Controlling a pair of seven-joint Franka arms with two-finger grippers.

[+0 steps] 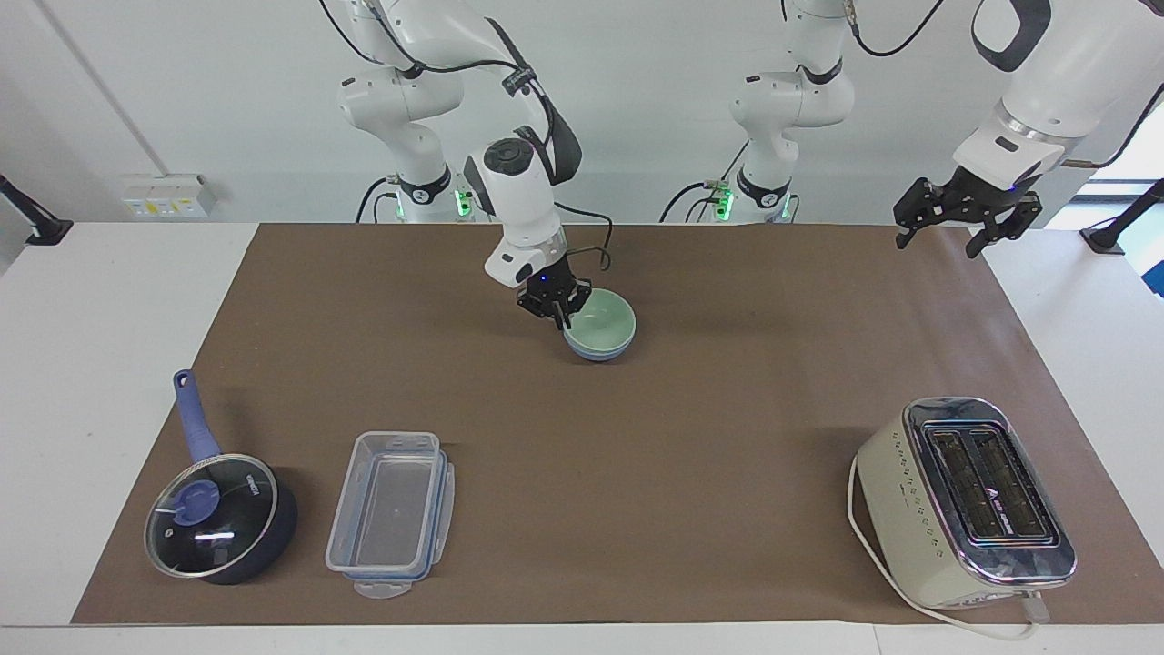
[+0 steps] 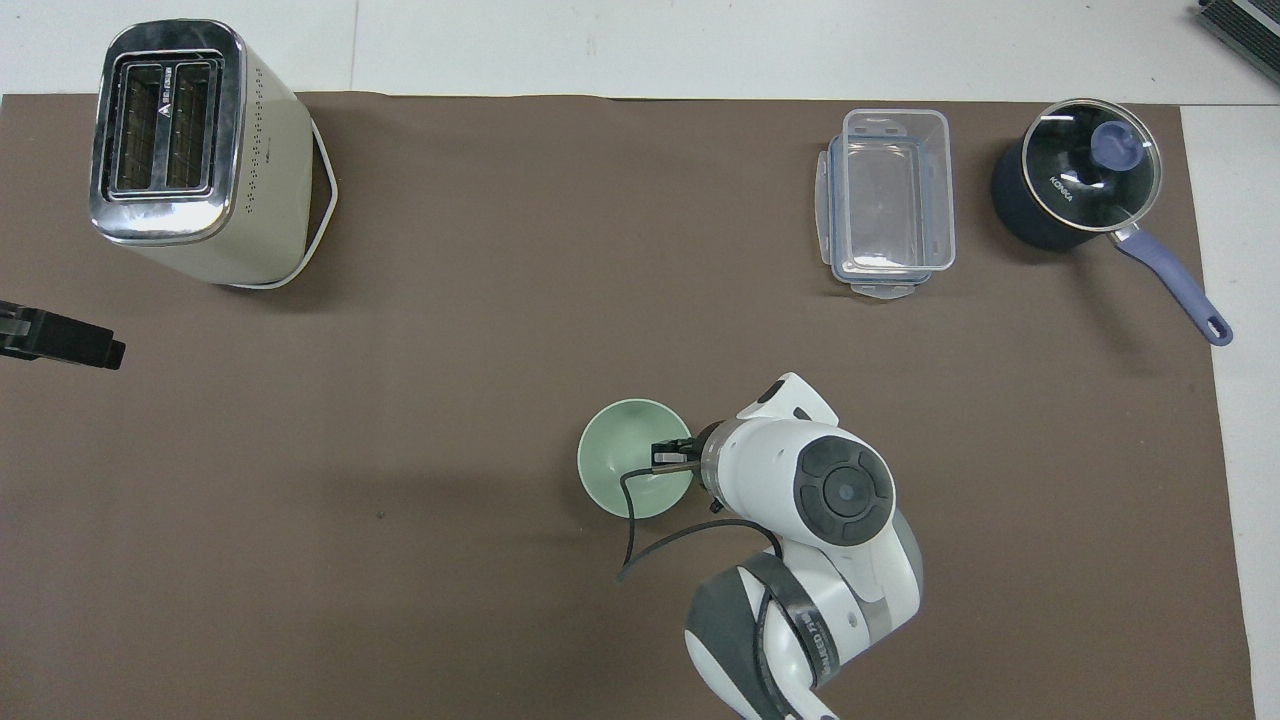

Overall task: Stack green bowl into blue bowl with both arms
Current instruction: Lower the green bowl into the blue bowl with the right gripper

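Note:
The pale green bowl [image 1: 602, 320] [image 2: 625, 465] sits nested deep in the blue bowl [image 1: 597, 354], of which only a thin band shows under it. The pair stands mid-table, nearer to the robots. My right gripper [image 1: 556, 312] [image 2: 672, 458] is at the green bowl's rim on the side toward the right arm's end, reaching down from above. Whether it still grips the rim does not show. My left gripper [image 1: 955, 214] [image 2: 60, 338] hangs open and empty in the air over the table edge at the left arm's end, waiting.
A cream toaster [image 1: 968, 500] [image 2: 190, 150] stands far from the robots at the left arm's end. A clear lidded container [image 1: 391, 514] [image 2: 888, 200] and a dark-blue saucepan [image 1: 218, 518] [image 2: 1080, 185] with a glass lid lie far out at the right arm's end.

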